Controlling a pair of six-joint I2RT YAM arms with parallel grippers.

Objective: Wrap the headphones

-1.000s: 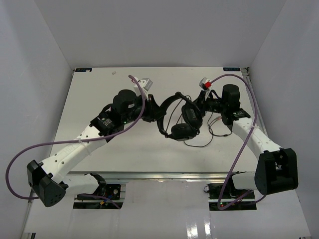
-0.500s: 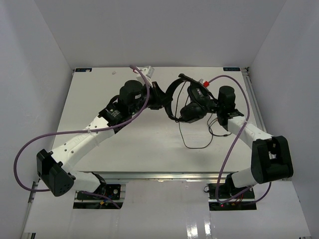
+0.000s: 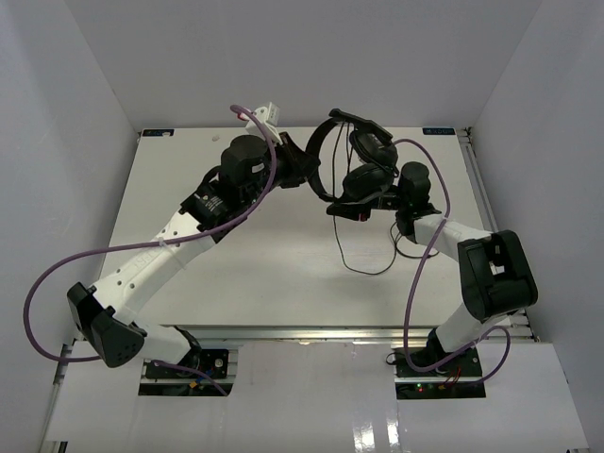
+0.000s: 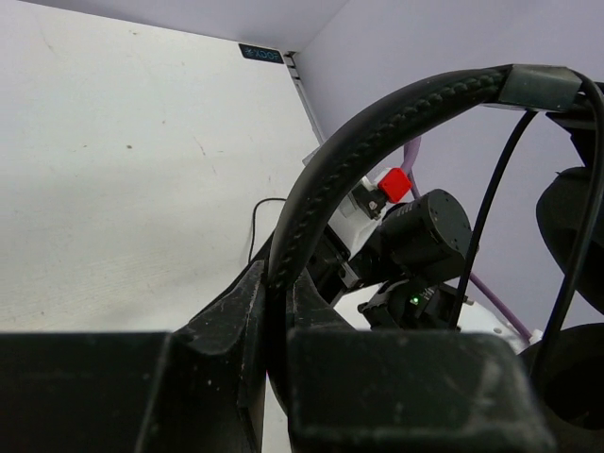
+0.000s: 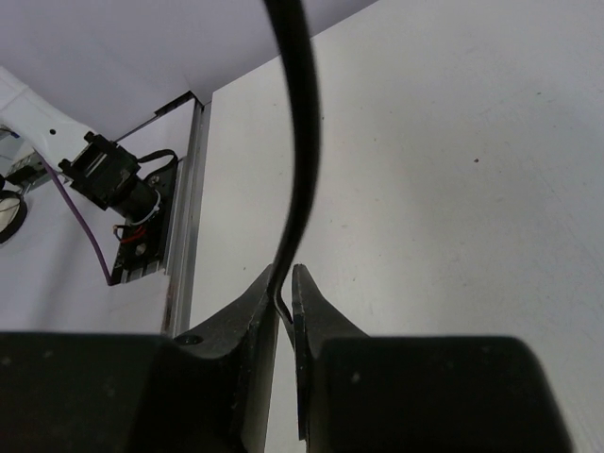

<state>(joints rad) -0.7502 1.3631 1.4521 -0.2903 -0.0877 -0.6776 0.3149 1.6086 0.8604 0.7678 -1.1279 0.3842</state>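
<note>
The black headphones (image 3: pixel 370 147) hang in the air over the far middle of the table. My left gripper (image 3: pixel 304 176) is shut on the arched headband (image 4: pixel 377 132), which rises from between its fingers (image 4: pixel 278 283). Two padded cups show at the right edge of the left wrist view (image 4: pixel 578 217). My right gripper (image 3: pixel 379 196) sits just below the lower cup (image 3: pixel 359 185). It is shut on the thin black cord (image 5: pixel 300 142), pinched at the fingertips (image 5: pixel 286 285). The rest of the cord (image 3: pixel 364 270) hangs down in a loop onto the table.
White walls (image 3: pixel 85 113) close in the table (image 3: pixel 189 170) on three sides. Thick purple cables (image 3: pixel 57 274) loop off both arms. A metal rail (image 5: pixel 184 236) runs along the table's edge, with a motor and base hardware (image 5: pixel 118 184) beyond it.
The left gripper has moved toward the far wall and upward, carrying the headphones higher. The cups have swung up and the cord now trails below them.
</note>
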